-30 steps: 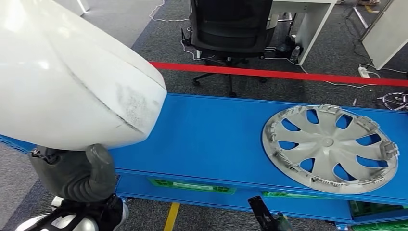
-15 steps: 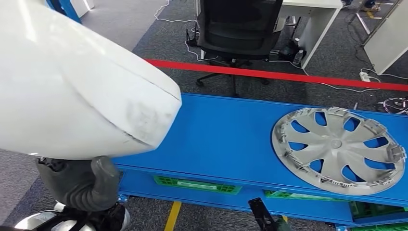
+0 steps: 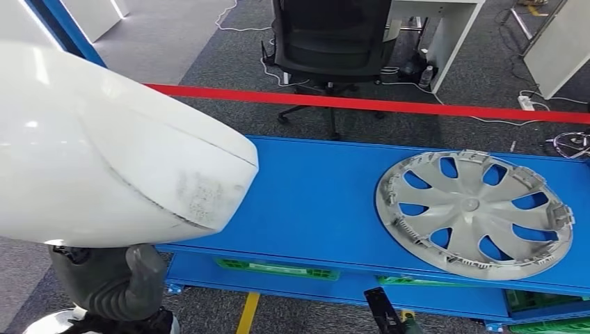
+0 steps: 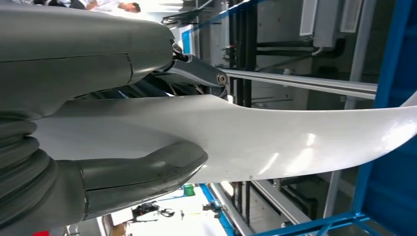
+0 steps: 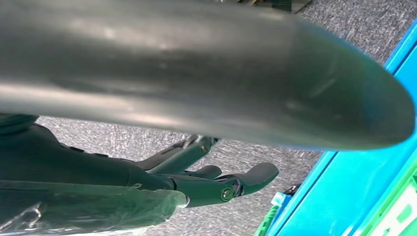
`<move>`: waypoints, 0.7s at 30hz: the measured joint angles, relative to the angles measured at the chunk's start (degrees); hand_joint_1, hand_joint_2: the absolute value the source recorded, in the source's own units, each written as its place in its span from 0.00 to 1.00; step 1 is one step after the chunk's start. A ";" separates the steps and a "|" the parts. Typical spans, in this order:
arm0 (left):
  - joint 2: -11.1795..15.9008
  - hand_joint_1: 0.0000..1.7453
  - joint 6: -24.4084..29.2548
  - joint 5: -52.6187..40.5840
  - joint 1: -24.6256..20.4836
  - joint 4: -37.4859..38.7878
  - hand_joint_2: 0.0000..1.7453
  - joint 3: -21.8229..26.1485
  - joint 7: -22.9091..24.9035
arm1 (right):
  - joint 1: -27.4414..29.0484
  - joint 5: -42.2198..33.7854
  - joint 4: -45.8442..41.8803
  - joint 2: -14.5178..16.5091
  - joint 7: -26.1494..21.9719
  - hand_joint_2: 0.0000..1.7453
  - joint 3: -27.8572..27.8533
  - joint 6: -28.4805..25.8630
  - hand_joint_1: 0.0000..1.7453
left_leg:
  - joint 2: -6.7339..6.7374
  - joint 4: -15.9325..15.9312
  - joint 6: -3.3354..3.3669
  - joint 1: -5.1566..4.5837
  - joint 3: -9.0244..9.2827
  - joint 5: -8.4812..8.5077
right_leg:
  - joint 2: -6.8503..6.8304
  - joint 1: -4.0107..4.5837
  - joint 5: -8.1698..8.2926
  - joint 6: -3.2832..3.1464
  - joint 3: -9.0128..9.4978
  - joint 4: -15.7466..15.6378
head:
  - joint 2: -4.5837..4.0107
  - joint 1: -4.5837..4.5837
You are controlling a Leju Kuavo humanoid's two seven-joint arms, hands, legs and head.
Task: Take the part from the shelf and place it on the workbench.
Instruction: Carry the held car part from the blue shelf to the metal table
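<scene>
A large white curved body part point(image 3: 104, 153) fills the left of the head view, its rounded tip hanging over the left end of the blue workbench point(image 3: 313, 202). My left hand point(image 3: 111, 278) grips it from below. In the left wrist view the thumb point(image 4: 147, 167) lies on one face of the white part point(image 4: 275, 137) and the darker fingers point(image 4: 196, 73) on the other. In the right wrist view my right hand point(image 5: 216, 184) has its fingers spread and holding nothing; a dark fingertip point(image 3: 385, 313) shows at the bench's front edge.
A grey wheel cover point(image 3: 474, 214) lies flat on the right half of the workbench. Green crates point(image 3: 278, 268) sit on the lower shelf. Beyond the bench run a red barrier tape point(image 3: 389, 106), a black office chair point(image 3: 332, 35) and a white desk point(image 3: 445, 28).
The view has swayed slightly. The white part's tip has come a little to the right and lower over the bench's left end, still in my left hand.
</scene>
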 joint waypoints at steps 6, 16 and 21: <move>0.40 1.00 1.80 -0.84 1.59 -0.10 1.00 0.22 -0.09 | 0.11 -0.19 0.01 0.02 -0.28 0.00 -0.88 -0.11 0.00 | -0.09 -7.61 1.53 -0.13 3.38 2.09 | 0.05 0.08 -0.08 1.96 -0.32 -0.09 | 0.00 0.20; -0.17 1.00 2.22 1.52 3.89 -0.37 1.00 1.47 -0.11 | 0.18 -0.43 0.03 0.04 -0.72 0.00 -2.11 -0.45 0.00 | -0.16 -7.74 2.15 -0.19 3.87 2.00 | -0.16 0.12 -1.07 2.38 -1.41 3.64 | 0.00 0.56; -0.22 1.00 2.13 0.85 4.04 -0.86 1.00 1.73 -0.11 | 0.22 -0.06 0.03 0.13 -0.70 0.00 -2.56 -0.52 0.00 | -0.15 -7.63 0.59 -0.29 3.66 1.93 | 0.00 0.33 -0.03 0.73 0.47 -0.43 | 0.00 0.42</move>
